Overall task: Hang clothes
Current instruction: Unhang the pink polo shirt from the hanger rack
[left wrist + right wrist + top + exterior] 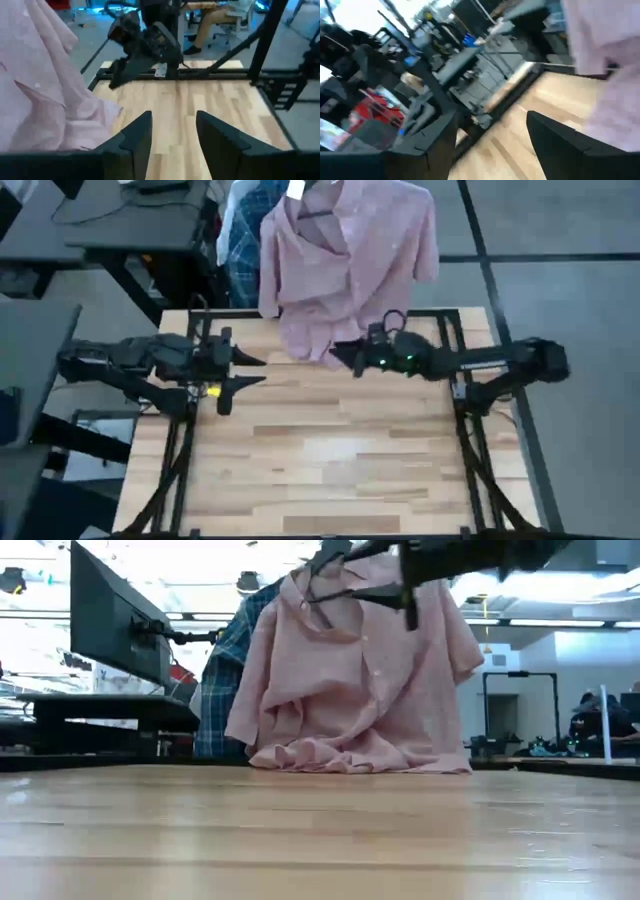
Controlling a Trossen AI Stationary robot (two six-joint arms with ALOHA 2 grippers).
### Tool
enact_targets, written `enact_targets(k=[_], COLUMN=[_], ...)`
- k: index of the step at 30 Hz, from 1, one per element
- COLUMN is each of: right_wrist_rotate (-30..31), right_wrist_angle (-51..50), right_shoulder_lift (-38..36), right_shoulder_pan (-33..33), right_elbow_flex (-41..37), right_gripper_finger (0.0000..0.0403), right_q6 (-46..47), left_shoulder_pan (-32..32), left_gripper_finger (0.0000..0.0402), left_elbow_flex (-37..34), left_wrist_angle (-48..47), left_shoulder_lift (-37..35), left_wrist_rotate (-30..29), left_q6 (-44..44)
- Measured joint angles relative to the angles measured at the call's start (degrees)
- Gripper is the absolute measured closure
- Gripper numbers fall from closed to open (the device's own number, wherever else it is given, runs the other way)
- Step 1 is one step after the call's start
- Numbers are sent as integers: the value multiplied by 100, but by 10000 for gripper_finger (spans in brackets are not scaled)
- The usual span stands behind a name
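The dusty pink shirt (345, 265) hangs at the far edge of the table (320, 470), its collar up on a thin dark hanger (345, 590) and its short-looking sleeves spread to either side. The cloth is soft and creased; the lower hem has sagged onto the wood and lies there in a rumpled heap, seen plainly in the low view. Behind it, to the left, a blue-and-white plaid shirt (225, 680) hangs too, mostly hidden by the pink one.

The right arm reaches in from the right side of the table, stretched nearly level toward the centre. The right gripper (340, 355) sits just beside the lower right part of the pink shirt, close to its folds; its fingers stand apart with a clear gap between them and nothing between them, as the right wrist view shows.

The left arm lies along the left side of the table, pointing toward the centre. The left gripper (255, 370) hovers above bare wood, near the left of the shirt's hem but apart from it. Its two dark fingers (135, 140) are spread with wood showing between them, and it holds nothing.
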Motion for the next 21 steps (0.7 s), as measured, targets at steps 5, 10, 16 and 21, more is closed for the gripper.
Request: enact_targets(k=[5,10,16,21], right_wrist_rotate=[1,-1,-27,-691], right_wrist_angle=[787,802,1350,2102], right_shoulder_lift=[471,918,1335,1064], right_shoulder_pan=[84,72,-172,-787], right_elbow_flex=[0,7,173,712], right_gripper_finger=[177,177,177,177], right_q6=[281,1259,1877,352], left_shoulder_pan=[1,24,122,393], left_gripper_finger=[266,266,266,266], left_elbow_flex=[0,0,0,62], left_wrist_angle=[-63,-60,-93,-122], left_shoulder_lift=[-3,-4,-4,0], left_wrist_rotate=[0,0,5,-109], left_q6=[281,324,290,358])
